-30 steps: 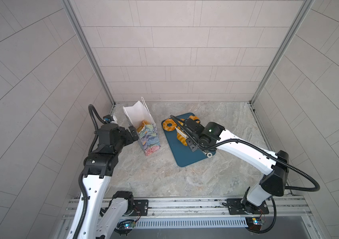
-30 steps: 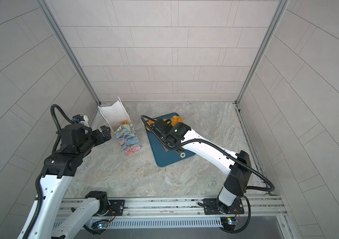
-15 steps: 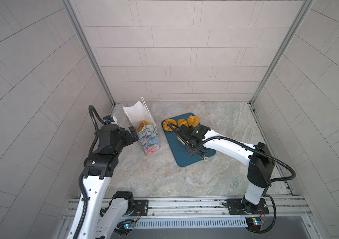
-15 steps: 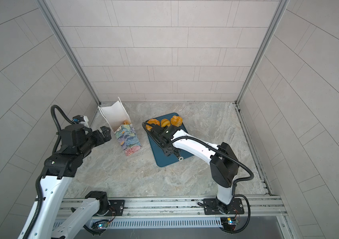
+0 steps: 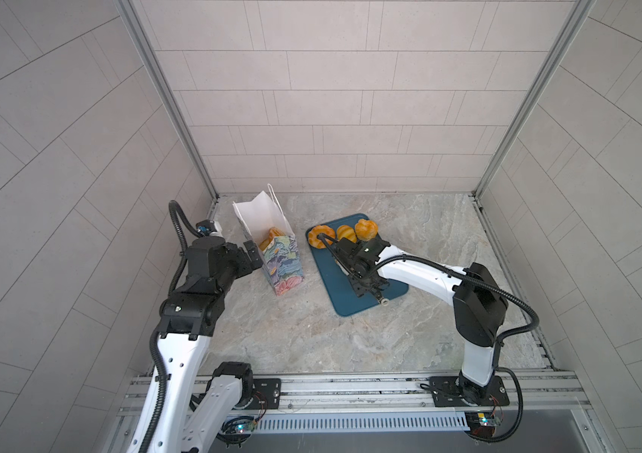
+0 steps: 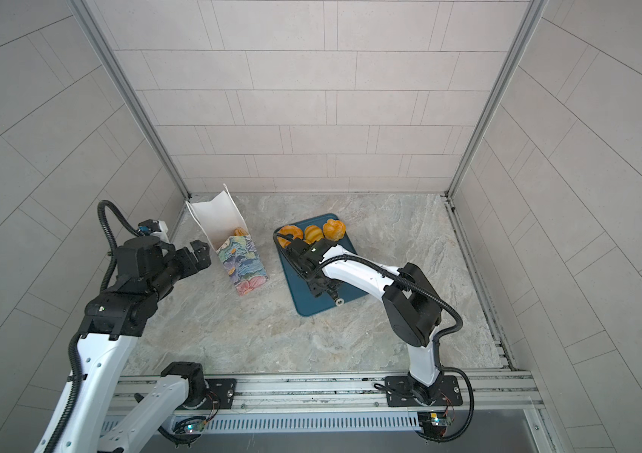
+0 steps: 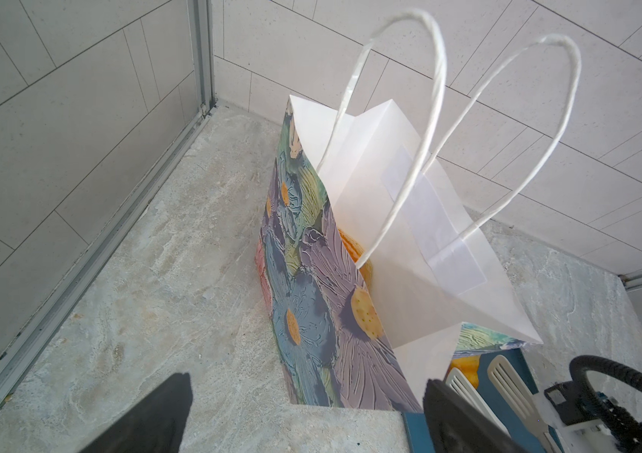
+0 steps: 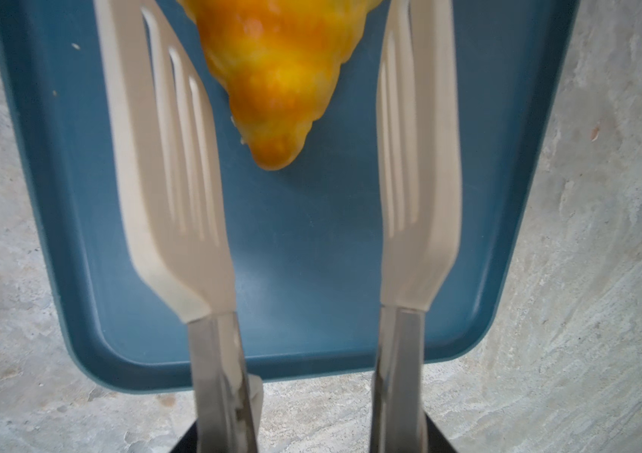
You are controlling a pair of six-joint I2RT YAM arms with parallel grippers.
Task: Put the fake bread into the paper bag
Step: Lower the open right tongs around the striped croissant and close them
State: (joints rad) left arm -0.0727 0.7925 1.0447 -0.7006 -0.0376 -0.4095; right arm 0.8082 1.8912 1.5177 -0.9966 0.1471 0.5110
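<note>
Shifted right pincer (image 8: 313, 441) pinches tongs (image 8: 178, 188); croissant (image 8: 276, 78) tip lies between spread blades.

Ahead of the right pincer (image 8: 311, 447), itself nearly all outside the frame, the croissant (image 8: 276, 78) between the tongs (image 8: 135, 176) is blurred and cut off. Beyond the left pincer (image 7: 303, 423), the paper bag (image 7: 311, 306) hides all but an orange sliver of bread (image 7: 348, 243).

— Any writing on the paper bag (image 7: 311, 313)?
— None. It has painted flowers outside and plain white inside.
— What about the tray (image 8: 311, 255) and the tongs (image 8: 178, 196)?
— No label, brand or number is legible on either, nor anywhere else in these views.
</note>
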